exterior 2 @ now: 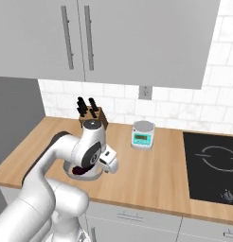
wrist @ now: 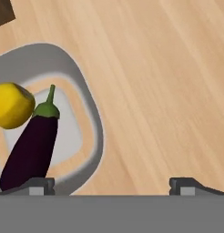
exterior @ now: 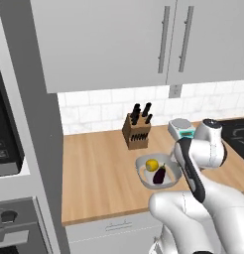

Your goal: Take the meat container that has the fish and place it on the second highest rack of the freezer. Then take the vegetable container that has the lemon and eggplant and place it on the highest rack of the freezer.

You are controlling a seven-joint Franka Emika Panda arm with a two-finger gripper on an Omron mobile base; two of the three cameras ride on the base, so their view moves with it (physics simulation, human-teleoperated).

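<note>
Wood-grain counter [wrist: 168, 91] bears rounded grey container [wrist: 89, 113], glossy eggplant [wrist: 29, 150].

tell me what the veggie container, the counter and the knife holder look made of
Container: looks like smooth matte grey plastic, going by its rounded moulded rim, though glazed ceramic is possible. Counter: pale wood or wood-look laminate, with long grain streaks and a satin sheen. Knife block: darker brown wood, flat faces with slots holding black-handled knives.
</note>
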